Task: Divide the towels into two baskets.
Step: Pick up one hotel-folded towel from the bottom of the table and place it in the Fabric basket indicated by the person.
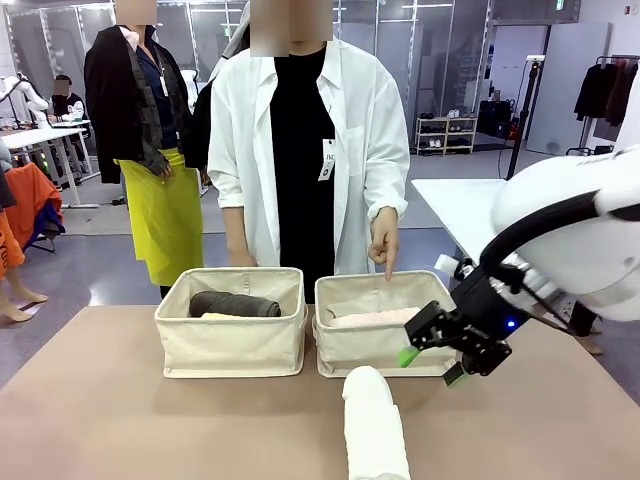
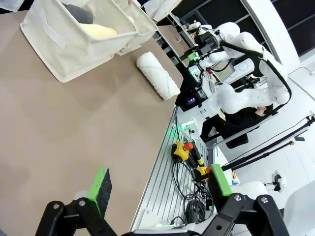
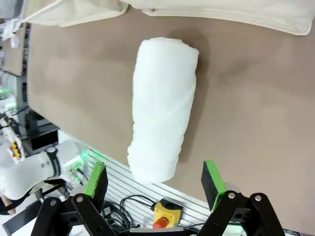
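Note:
Two cream baskets stand side by side at mid-table. The left basket holds a dark grey towel and a pale yellow towel. In the right basket lies a pale pink towel. A white towel lies on the table in front of the right basket. My right gripper hovers open just right of the white towel, which lies beyond its fingertips. My left gripper is open and holds nothing, far from the white towel and the basket.
A person in a white shirt stands behind the baskets, one hand pointing down at the right basket. The brown tabletop is bare at the front left. Cables and a yellow stop button lie off the table's near edge.

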